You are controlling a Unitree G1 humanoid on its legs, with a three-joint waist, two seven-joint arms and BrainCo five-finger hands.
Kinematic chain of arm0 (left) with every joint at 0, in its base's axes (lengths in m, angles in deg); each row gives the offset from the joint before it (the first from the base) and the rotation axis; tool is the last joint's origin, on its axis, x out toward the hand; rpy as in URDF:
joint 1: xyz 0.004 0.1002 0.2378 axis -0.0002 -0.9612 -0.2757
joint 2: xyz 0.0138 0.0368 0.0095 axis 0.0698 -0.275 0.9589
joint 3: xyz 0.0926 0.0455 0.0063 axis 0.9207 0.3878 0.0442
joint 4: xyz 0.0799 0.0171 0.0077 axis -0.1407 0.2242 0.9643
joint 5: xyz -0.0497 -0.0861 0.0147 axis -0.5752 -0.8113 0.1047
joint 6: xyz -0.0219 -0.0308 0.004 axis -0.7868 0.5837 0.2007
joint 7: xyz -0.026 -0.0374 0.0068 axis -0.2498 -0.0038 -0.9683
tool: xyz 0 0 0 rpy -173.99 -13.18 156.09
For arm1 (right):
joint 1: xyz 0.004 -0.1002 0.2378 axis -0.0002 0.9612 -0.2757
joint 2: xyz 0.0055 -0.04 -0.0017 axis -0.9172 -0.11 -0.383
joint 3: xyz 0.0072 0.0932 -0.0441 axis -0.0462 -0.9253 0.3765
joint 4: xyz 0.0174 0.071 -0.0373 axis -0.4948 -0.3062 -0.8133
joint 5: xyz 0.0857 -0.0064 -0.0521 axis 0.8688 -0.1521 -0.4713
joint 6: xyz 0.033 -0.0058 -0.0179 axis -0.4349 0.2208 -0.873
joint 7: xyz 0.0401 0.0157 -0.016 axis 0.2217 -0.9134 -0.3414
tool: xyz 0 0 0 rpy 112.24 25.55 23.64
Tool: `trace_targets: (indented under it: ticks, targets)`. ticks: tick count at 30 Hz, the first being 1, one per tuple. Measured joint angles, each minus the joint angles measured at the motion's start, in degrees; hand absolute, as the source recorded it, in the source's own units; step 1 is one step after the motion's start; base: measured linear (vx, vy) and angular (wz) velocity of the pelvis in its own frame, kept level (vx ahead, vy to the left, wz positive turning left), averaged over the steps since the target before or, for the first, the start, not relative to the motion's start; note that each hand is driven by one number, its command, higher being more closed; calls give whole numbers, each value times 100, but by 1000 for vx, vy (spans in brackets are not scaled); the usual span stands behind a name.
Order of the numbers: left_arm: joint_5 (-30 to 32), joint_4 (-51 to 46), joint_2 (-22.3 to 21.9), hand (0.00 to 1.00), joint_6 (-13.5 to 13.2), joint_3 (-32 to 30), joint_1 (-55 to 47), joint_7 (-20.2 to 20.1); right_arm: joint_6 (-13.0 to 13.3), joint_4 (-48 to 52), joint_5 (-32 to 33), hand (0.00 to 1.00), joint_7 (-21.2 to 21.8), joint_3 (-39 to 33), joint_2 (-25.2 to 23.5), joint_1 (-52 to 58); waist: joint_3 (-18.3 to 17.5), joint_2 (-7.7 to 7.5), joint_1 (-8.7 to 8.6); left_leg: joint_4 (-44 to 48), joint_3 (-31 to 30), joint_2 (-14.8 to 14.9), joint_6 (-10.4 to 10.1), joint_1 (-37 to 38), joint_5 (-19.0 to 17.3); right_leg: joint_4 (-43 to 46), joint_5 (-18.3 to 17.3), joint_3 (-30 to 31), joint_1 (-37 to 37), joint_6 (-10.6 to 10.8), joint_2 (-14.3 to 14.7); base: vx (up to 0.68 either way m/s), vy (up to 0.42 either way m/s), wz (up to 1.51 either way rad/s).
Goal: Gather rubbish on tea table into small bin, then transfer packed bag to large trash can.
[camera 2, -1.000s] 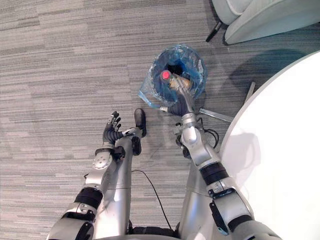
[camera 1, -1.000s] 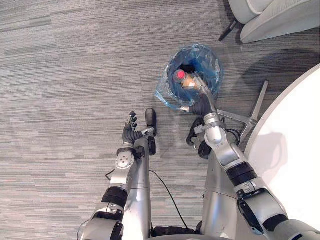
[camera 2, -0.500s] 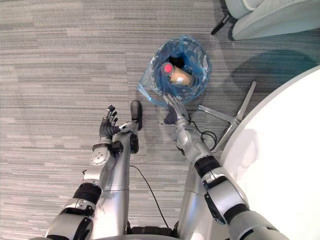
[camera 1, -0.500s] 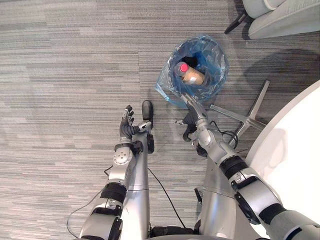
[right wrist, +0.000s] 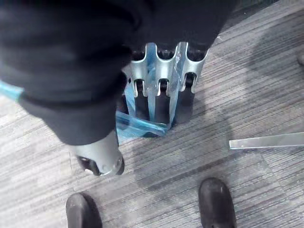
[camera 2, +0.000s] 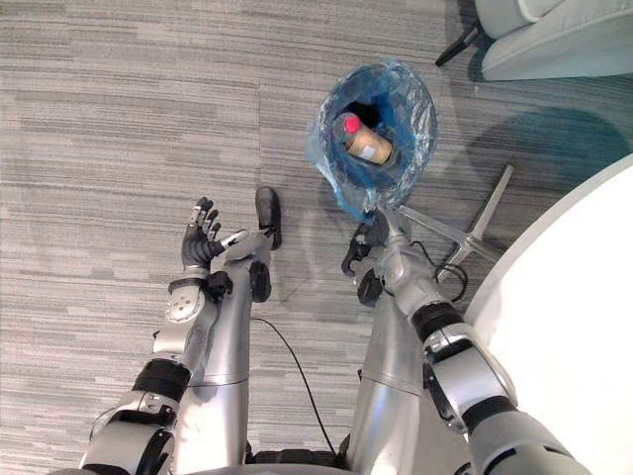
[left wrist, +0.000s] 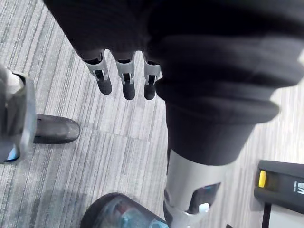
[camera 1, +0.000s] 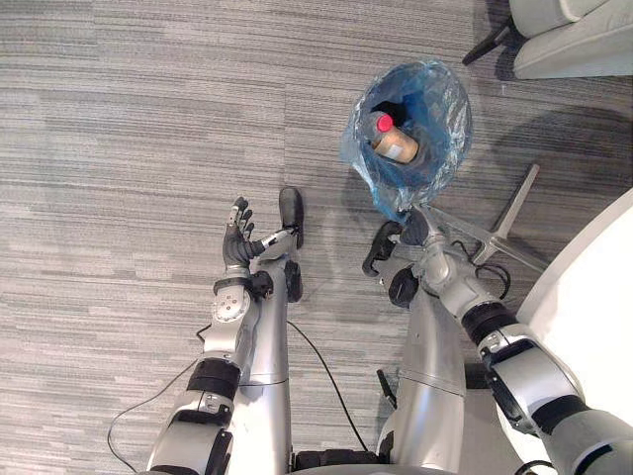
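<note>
**Right hand out of the bag's mouth, onto its edge**

A second ago my right hand (camera 1: 411,226) reached over the rim of the blue bag (camera 1: 450,139), fingers beside the bottle (camera 1: 396,144). It has since drawn back to the near side, and its fingers (right wrist: 159,97) have curled round the plastic. The bag's loose edge, earlier slack on the carpet (camera 1: 148,148), now runs taut to a point at the hand. My head camera has shifted too.

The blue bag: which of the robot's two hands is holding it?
The right hand, fingers curled round the edge of the blue bag; the left hand is open above the carpet, holding nothing.
</note>
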Motion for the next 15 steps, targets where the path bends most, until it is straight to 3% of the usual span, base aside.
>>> trace_targets:
  ticks: [1,2,3,6,11,15]
  targets:
    - [0,-3,-21,0,-2,13,20,-5,0,-7,41,100,4,7,41,-109,0,22,50,-122,101,5,-10,1,5,-75,10,46,-60,5,-9,-81,26,14]
    - [-1,-64,-89,0,-16,21,30,-7,13,-54,124,100,4,13,130,-281,-1,168,154,161,124,27,-83,-131,-85,-148,22,17,-133,-11,-14,-64,23,-18]
    - [-27,-115,-261,0,-15,24,26,-4,29,-101,199,100,-2,19,206,-504,9,422,348,373,86,133,157,-223,-26,-4,79,-38,-224,-9,-6,-52,27,-25]
    - [-43,-38,-311,0,0,8,30,2,116,-93,355,100,-7,7,13,-918,59,645,442,482,151,113,177,-360,-12,135,196,5,-402,-14,-102,-86,29,2]
    - [-45,23,-243,0,40,-39,19,0,127,-75,497,100,-10,-123,-229,-835,59,649,421,678,77,187,290,-363,117,284,285,-95,-306,-46,-92,-66,2,5]
    - [-39,13,-249,0,52,-155,19,-1,114,502,717,100,-33,-446,-251,-506,59,649,376,863,43,251,421,-353,78,369,256,-90,-256,-87,-36,-40,7,-9]
